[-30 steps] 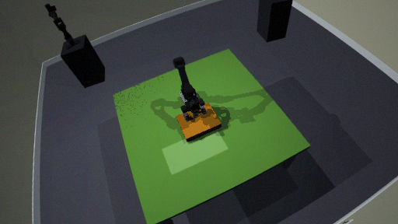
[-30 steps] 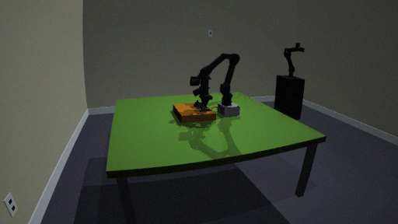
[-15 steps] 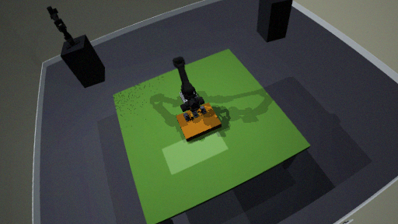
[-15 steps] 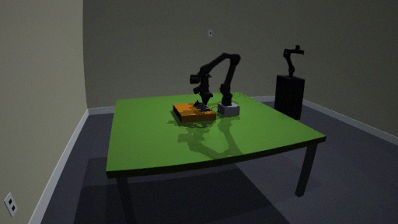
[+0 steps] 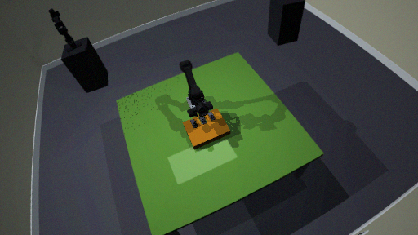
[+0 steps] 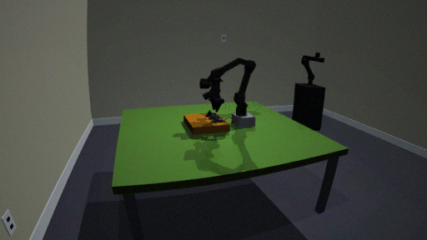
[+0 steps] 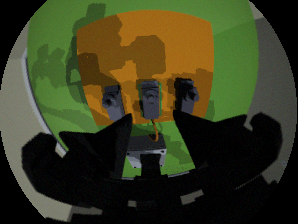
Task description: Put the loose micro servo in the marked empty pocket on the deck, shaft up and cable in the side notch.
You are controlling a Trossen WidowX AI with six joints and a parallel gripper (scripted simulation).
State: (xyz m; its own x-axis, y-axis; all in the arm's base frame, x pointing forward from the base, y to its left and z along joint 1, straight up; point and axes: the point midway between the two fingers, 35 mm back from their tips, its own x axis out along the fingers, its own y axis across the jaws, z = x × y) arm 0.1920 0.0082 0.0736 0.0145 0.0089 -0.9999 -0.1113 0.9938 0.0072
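The orange deck (image 5: 212, 135) (image 6: 210, 130) (image 7: 187, 35) lies on the green table. The middle dark servo (image 7: 151, 102) (image 5: 203, 121) is in the green-outlined pocket, between two other servos, with a round shaft boss showing on top. Its orange cable (image 7: 156, 131) runs off the deck edge toward the arm's base. Whether both ears lie flat, and whether the cable is down in the notch, cannot be told. My gripper (image 7: 152, 114) (image 6: 216, 109) is open and empty, a little above the servos, its fingers apart on either side of the cable end.
A left servo (image 7: 112, 102) and a right servo (image 7: 187, 97) stand close beside the middle one in the wrist view. The arm's grey base (image 6: 243, 121) is just behind the deck. A pale rectangle (image 5: 202, 162) marks the table in front of the deck.
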